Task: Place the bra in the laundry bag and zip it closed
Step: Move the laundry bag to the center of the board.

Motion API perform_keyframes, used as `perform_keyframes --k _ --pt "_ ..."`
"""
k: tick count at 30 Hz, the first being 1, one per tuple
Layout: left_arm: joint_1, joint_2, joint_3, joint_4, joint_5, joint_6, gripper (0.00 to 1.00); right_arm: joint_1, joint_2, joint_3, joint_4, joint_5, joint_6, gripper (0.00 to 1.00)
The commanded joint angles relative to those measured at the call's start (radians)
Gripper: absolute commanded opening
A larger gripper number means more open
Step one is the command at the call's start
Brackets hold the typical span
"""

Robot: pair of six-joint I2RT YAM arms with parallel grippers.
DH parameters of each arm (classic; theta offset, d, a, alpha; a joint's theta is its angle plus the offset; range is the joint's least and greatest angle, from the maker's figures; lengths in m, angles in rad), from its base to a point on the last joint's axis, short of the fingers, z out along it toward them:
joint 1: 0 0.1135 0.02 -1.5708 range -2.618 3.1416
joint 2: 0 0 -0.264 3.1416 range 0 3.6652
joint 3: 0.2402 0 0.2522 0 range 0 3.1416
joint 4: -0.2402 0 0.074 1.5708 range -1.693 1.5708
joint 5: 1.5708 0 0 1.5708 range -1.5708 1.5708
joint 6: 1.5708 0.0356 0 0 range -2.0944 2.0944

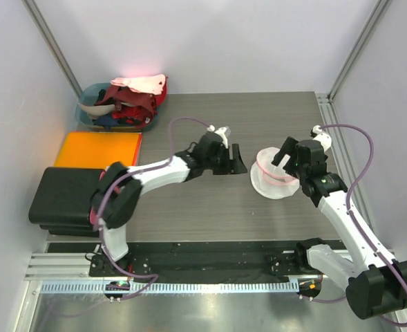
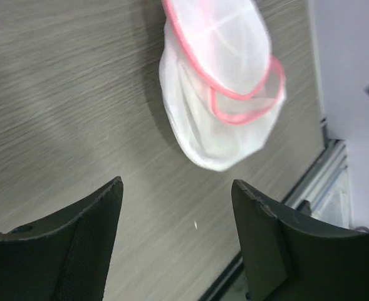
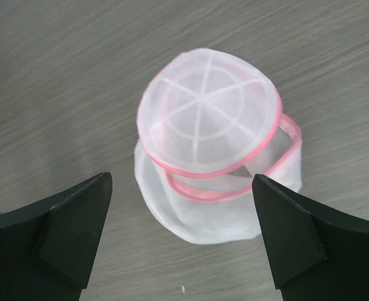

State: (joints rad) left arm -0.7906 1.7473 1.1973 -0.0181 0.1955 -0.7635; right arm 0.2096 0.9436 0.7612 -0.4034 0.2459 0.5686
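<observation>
The laundry bag [image 1: 276, 178] lies on the worktop [image 1: 189, 214] at centre right of the overhead view, directly under the right end effector [image 1: 285, 156]. In the right wrist view, that end effector [image 3: 181, 180] is spread wide. Its two dark fingers [image 3: 71, 226] stand at the lower corners of the frame, and the bag [image 3: 212, 157] is between and beyond them without touching either. The bag's round, spoked mesh panel lies tilted over the pouch, and the two pink-trimmed edges gape apart at the right.

The left end effector [image 1: 236, 160] hangs just left of the bag, also spread and holding nothing. In the left wrist view [image 2: 176, 184], the bag [image 2: 222, 106] is at upper centre.

At the upper left of the overhead view, a teal bin [image 1: 86, 111] holds red and pink garments [image 1: 137, 93]. Below it lie an orange sheet [image 1: 99, 149] and a black block [image 1: 65, 197].
</observation>
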Motion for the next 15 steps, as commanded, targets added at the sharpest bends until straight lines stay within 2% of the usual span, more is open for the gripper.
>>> perform_keyframes --k 1,7,10,11,12,15 --pt "-0.038 0.187 0.137 0.073 0.030 -0.080 0.68 -0.003 0.040 0.069 -0.127 0.030 -0.102 1.00" --pt "-0.064 0.372 0.264 0.089 0.015 -0.149 0.59 -0.003 0.115 0.107 -0.181 -0.062 -0.216 0.97" --pt "-0.081 0.443 0.323 0.069 0.018 -0.158 0.52 -0.001 0.118 0.093 -0.178 -0.083 -0.265 0.85" --pt "-0.082 0.455 0.329 0.070 0.019 -0.177 0.43 0.007 0.122 0.089 -0.175 -0.082 -0.269 0.81" --pt "-0.082 0.472 0.332 0.069 0.019 -0.184 0.38 0.011 0.126 0.086 -0.169 -0.083 -0.271 0.78" --pt "-0.081 0.478 0.324 0.058 0.012 -0.181 0.21 0.045 0.152 0.087 -0.161 -0.074 -0.282 0.78"
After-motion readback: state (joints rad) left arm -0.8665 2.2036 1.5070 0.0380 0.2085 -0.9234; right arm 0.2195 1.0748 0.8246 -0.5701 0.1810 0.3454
